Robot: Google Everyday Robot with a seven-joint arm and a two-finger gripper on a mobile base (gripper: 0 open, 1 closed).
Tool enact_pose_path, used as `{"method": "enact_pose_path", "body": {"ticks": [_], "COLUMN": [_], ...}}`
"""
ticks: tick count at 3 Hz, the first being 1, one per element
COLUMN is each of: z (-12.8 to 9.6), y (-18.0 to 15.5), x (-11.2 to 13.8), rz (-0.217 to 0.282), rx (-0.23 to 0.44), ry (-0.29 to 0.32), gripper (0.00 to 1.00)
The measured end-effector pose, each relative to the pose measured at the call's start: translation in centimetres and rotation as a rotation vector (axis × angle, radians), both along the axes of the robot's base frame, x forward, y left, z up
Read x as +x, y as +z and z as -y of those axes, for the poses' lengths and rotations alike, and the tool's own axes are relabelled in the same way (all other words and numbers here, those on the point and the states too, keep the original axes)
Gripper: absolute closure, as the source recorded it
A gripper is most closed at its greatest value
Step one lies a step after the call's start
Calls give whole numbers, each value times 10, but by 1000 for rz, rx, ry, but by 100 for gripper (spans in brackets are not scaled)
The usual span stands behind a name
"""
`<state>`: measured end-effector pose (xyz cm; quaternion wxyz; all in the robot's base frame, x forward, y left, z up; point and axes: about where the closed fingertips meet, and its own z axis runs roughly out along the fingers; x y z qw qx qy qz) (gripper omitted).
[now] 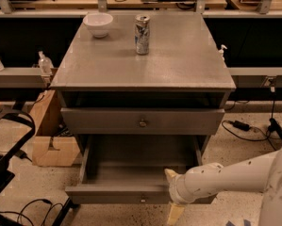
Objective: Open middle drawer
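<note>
Gripper point(172, 194) at middle drawer point(117, 194) front (right end)

On the bench point(178, 65) we see a bowl point(98, 23) far left, a can point(142, 34) to its right; a box point(48, 135) sits on the floor, left.

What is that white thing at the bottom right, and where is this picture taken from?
It is a robot's one arm, reaching in from the right. Its two-fingered tool sits at the front of the middle drawer, which is pulled well out; the fingers are spread, one above the front, one below. The only camera looks down on the grey cabinet from in front. On top stand a white bowl and a drink can. The drawer above is almost shut.
</note>
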<state>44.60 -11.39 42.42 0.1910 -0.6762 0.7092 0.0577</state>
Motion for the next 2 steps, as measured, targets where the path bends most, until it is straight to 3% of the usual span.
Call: {"method": "enact_pose_path", "body": {"ticks": [1,2], "z": [-1,-1], "y": [-1,-2], "x": [-1,-3], "rz": [-2,-7], "rx": [0,0], "ry": [1,0], "gripper": [17,40]}}
